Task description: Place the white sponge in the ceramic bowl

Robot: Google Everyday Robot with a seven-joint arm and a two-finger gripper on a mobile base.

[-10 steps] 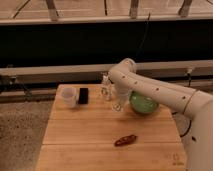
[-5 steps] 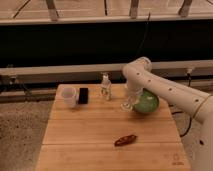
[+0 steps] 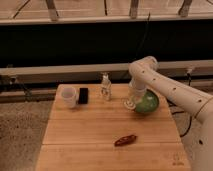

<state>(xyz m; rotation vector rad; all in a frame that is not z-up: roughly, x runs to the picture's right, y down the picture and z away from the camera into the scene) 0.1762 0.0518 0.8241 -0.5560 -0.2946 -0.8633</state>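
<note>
While its grip stays unreadable, the tool [image 3: 131,103] overlaps the ceramic bowl's [image 3: 148,103] left rim.

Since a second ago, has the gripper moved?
Yes. The gripper has shifted right, away from the small white bottle, and now sits at the left rim of the ceramic bowl.

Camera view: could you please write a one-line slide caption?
Gripper raised at the green bowl's left rim; mug, bottle on wooden table.

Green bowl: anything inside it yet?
The visible part of the green bowl looks bare; no sponge shows there. The arm covers its back rim, and the gripper sits at its left edge, hiding that side.
</note>
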